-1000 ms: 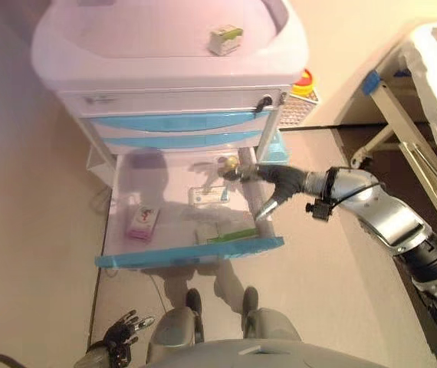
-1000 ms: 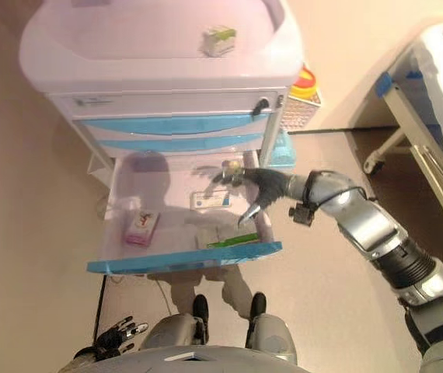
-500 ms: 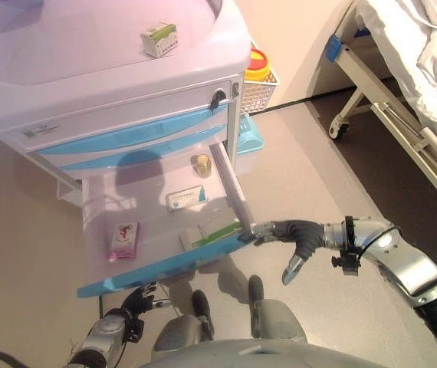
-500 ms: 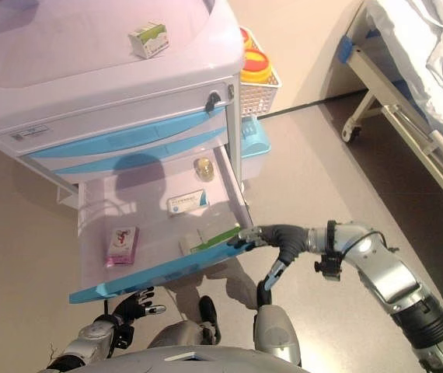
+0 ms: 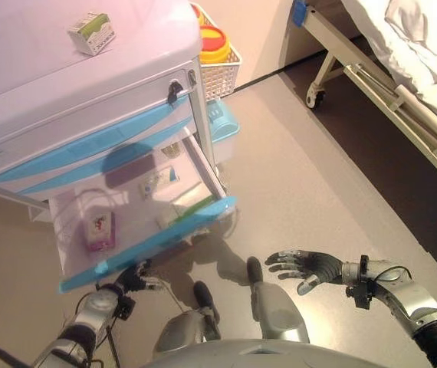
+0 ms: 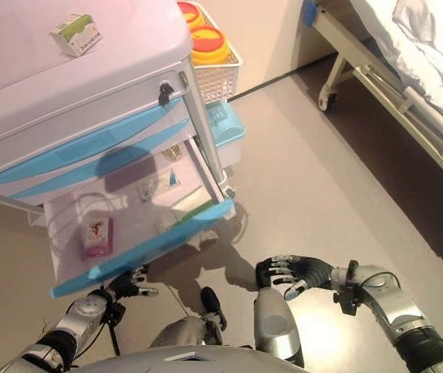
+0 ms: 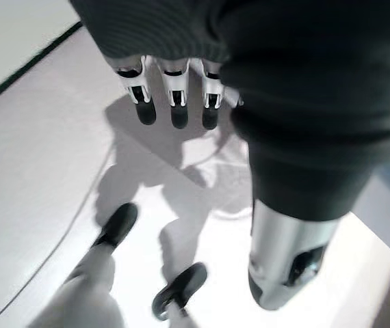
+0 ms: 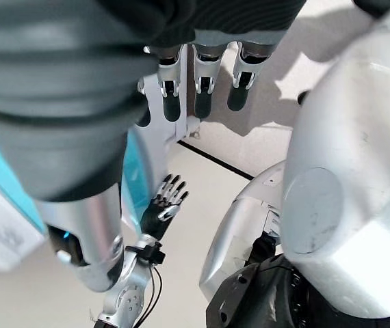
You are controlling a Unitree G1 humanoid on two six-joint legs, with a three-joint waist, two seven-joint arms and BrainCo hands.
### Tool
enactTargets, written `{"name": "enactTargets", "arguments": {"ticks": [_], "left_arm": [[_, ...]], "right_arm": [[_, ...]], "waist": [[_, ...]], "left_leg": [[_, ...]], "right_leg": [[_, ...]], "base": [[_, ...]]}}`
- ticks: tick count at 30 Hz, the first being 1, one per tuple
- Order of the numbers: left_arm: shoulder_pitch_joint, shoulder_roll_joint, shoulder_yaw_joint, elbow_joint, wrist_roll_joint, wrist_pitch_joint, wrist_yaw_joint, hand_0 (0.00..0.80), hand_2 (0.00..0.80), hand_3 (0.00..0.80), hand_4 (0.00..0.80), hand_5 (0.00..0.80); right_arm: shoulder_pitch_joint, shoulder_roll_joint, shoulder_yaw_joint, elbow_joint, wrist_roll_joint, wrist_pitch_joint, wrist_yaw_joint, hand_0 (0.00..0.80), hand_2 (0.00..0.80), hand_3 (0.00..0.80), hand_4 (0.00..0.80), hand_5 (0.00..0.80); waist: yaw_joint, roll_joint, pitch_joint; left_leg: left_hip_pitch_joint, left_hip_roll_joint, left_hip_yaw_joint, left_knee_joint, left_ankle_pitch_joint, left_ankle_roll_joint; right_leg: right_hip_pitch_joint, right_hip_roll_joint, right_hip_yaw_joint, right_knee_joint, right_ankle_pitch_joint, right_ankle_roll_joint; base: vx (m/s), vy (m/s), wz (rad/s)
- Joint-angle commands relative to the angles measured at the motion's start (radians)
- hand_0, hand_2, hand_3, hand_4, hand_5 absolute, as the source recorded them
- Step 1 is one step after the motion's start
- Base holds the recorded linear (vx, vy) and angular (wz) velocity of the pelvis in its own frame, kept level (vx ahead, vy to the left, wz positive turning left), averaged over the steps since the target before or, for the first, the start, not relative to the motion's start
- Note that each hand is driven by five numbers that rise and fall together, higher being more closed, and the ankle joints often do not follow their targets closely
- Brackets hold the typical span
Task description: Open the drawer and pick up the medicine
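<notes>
Since the earlier frames the right hand (image 5: 304, 266) is drawing back from the drawer (image 5: 146, 253) and is now hovering low over the floor (image 5: 303, 176), well clear of the cart (image 5: 65, 107), its fingers spread and relaxed and holding nothing; the camera has also swung, so the whole scene is sitting further left. Lowest of the cart's drawers, the pulled-out one is hanging open with its light blue front edge running diagonally. Inside it a pink medicine box (image 5: 98, 228) is lying flat near the front left, its long axis running from the drawer's front towards its back. A white box with a blue label (image 5: 159, 182) is lying further back, a green-edged box (image 5: 191, 205) is resting against the right wall near the front, and a small round bottle (image 5: 171, 152) is sitting at the back. A white-and-green box (image 5: 92, 32) is lying on the cart's top. None of the print is legible. The left hand (image 6: 128, 281) is hovering just below the drawer's front edge, fingers loosely open and empty. A white basket (image 5: 220, 67) holding a yellow container with a red lid (image 5: 213, 40) is hanging on the cart's side, and a bed frame (image 5: 372, 84) is standing to the right.
</notes>
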State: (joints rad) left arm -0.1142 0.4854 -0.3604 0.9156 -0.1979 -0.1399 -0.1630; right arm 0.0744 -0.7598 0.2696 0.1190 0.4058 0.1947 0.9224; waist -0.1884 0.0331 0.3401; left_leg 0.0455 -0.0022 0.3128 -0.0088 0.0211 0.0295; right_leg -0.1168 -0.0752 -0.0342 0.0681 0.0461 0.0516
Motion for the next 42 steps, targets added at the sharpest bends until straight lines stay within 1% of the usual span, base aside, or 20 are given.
{"name": "enactTargets", "arguments": {"ticks": [1, 3, 6, 8, 10, 13, 17, 22, 26, 30, 34, 38, 41, 42], "left_arm": [[-0.056, 0.062, 0.021, -0.037, -0.062, -0.079, -0.002, 0.0, 0.0, 0.0, 0.0, 0.0], [-0.073, 0.044, 0.032, -0.075, -0.127, -0.113, -0.028, 0.0, 0.0, 0.0, 0.0, 0.0], [-0.086, 0.023, 0.038, -0.102, -0.181, -0.125, -0.043, 0.0, 0.0, 0.0, 0.0, 0.0], [-0.102, 0.01, 0.037, -0.109, -0.215, -0.131, -0.044, 0.0, 0.0, 0.0, 0.0, 0.0], [-0.117, -0.003, 0.04, -0.106, -0.253, -0.137, -0.049, 0.0, 0.0, 0.0, 0.0, 0.0], [-0.134, -0.018, 0.055, -0.095, -0.276, -0.14, -0.074, 0.0, 0.0, 0.0, 0.0, 0.0], [-0.161, -0.008, 0.054, -0.062, -0.282, -0.139, -0.053, 0.0, 0.0, 0.0, 0.0, 0.0], [-0.211, 0.035, 0.064, 0.036, -0.278, -0.106, -0.032, 0.0, 0.0, 0.0, 0.0, 0.0], [-0.265, 0.081, 0.109, 0.215, -0.315, -0.117, -0.025, 0.0, 0.0, 0.0, 0.0, 0.0], [-0.293, 0.116, 0.146, 0.315, -0.326, -0.126, -0.016, 0.0, 0.0, 0.0, 0.0, 0.0], [-0.313, 0.143, 0.161, 0.366, -0.34, -0.129, -0.009, 0.0, 0.0, 0.0, 0.0, 0.0], [-0.349, 0.176, 0.184, 0.412, -0.358, -0.107, 0.002, 0.0, 0.0, 0.0, 0.0, 0.0], [-0.368, 0.199, 0.194, 0.43, -0.358, -0.105, 0.04, 0.0, 0.0, 0.0, 0.0, 0.0], [-0.378, 0.208, 0.196, 0.435, -0.363, -0.101, 0.044, 0.0, 0.0, 0.0, 0.0, 0.0]], "right_arm": [[0.025, 0.075, 0.042, 0.081, 0.116, -0.04, 0.014, 0.0, 0.0, 0.0, 0.0, 0.0], [0.051, 0.194, 0.073, 0.219, 0.197, -0.107, 0.018, 0.0, 0.0, 0.0, 0.0, 0.0], [0.063, 0.261, 0.079, 0.253, 0.303, -0.135, 0.042, 0.0, 0.0, 0.0, 0.0, 0.0], [0.062, 0.283, 0.077, 0.257, 0.377, -0.129, 0.059, 0.0, 0.0, 0.0, 0.0, 0.0], [0.057, 0.3, 0.074, 0.265, 0.407, -0.128, 0.073, 0.0, 0.0, 0.0, 0.0, 0.0], [0.052, 0.31, 0.064, 0.296, 0.418, -0.131, 0.084, 0.0, 0.0, 0.0, 0.0, 0.0], [0.047, 0.291, 0.053, 0.3, 0.445, -0.133, 0.089, 0.0, 0.0, 0.0, 0.0, 0.0], [0.045, 0.268, 0.049, 0.294, 0.494, -0.142, 0.095, 0.0, 0.0, 0.0, 0.0, 0.0], [0.045, 0.248, 0.04, 0.288, 0.543, -0.143, 0.112, 0.0, 0.0, 0.0, 0.0, 0.0], [0.046, 0.239, 0.038, 0.29, 0.557, -0.164, 0.133, 0.0, 0.0, 0.0, 0.0, 0.0], [0.042, 0.233, 0.042, 0.289, 0.568, -0.176, 0.142, 0.0, 0.0, 0.0, 0.0, 0.0], [0.031, 0.229, 0.052, 0.288, 0.584, -0.199, 0.144, 0.0, 0.0, 0.0, 0.0, 0.0], [0.024, 0.235, 0.059, 0.277, 0.6, -0.208, 0.135, 0.0, 0.0, 0.0, 0.0, 0.0], [0.024, 0.235, 0.06, 0.276, 0.605, -0.21, 0.133, 0.0, 0.0, 0.0, 0.0, 0.0]], "waist": [[-0.006, -0.006, -0.014], [-0.013, 0.009, -0.004], [-0.017, 0.027, -0.001], [-0.022, 0.039, 0.004], [-0.027, 0.052, 0.007], [-0.033, 0.07, 0.008], [-0.049, 0.083, 0.022], [-0.069, 0.082, 0.038], [-0.092, 0.074, 0.056], [-0.106, 0.06, 0.077], [-0.112, 0.047, 0.097], [-0.113, 0.029, 0.12], [-0.11, 0.015, 0.134], [-0.111, 0.016, 0.139]], "left_leg": [[-0.074, -0.006, -0.092, 0.156, -0.139, -0.021], [-0.074, -0.012, -0.087, 0.157, -0.141, -0.02], [-0.076, -0.02, -0.087, 0.152, -0.137, -0.019], [-0.08, -0.026, -0.087, 0.15, -0.136, -0.02], [-0.085, -0.032, -0.085, 0.15, -0.134, -0.02], [-0.088, -0.038, -0.079, 0.156, -0.134, -0.02], [-0.1, -0.045, -0.072, 0.167, -0.132, -0.023], [-0.119, -0.045, -0.063, 0.182, -0.131, -0.025], [-0.144, -0.043, -0.048, 0.21, -0.136, -0.023], [-0.171, -0.036, -0.036, 0.236, -0.143, -0.021], [-0.197, -0.029, -0.033, 0.26, -0.147, -0.019], [-0.23, -0.022, -0.031, 0.292, -0.155, -0.015], [-0.249, -0.017, -0.027, 0.31, -0.158, -0.012], [-0.243, -0.016, -0.037, 0.319, -0.183, -0.017]], "right_leg": [[-0.033, -0.063, -0.005, 0.15, -0.108, 0.069], [-0.035, -0.067, -0.01, 0.148, -0.112, 0.064], [-0.039, -0.068, -0.013, 0.149, -0.115, 0.063], [-0.044, -0.07, -0.012, 0.151, -0.118, 0.062], [-0.05, -0.073, -0.013, 0.152, -0.119, 0.061], [-0.054, -0.082, -0.013, 0.153, -0.119, 0.062], [-0.069, -0.09, -0.003, 0.151, -0.112, 0.063], [-0.095, -0.089, 0.011, 0.165, -0.111, 0.063], [-0.123, -0.086, 0.03, 0.177, -0.11, 0.061], [-0.151, -0.079, 0.05, 0.188, -0.109, 0.057], [-0.174, -0.07, 0.069, 0.198, -0.104, 0.054], [-0.198, -0.062, 0.089, 0.206, -0.098, 0.051], [-0.21, -0.06, 0.088, 0.211, -0.092, 0.052], [-0.203, -0.06, 0.086, 0.222, -0.116, 0.057]], "base": [[-0.005, 0.073, -0.01], [-0.005, 0.121, -0.03], [0.004, 0.108, -0.06], [-0.021, 0.113, -0.16], [-0.025, 0.135, -0.11], [0.011, 0.14, -0.06], [0.009, 0.116, -0.12], [-0.008, 0.076, -0.06], [0.0, 0.084, -0.16], [-0.014, 0.049, -0.14], [-0.012, 0.016, -0.05], [-0.043, 0.008, -0.06], [-0.023, 0.016, -0.11], [0.0, 0.0, 0.0]]}}
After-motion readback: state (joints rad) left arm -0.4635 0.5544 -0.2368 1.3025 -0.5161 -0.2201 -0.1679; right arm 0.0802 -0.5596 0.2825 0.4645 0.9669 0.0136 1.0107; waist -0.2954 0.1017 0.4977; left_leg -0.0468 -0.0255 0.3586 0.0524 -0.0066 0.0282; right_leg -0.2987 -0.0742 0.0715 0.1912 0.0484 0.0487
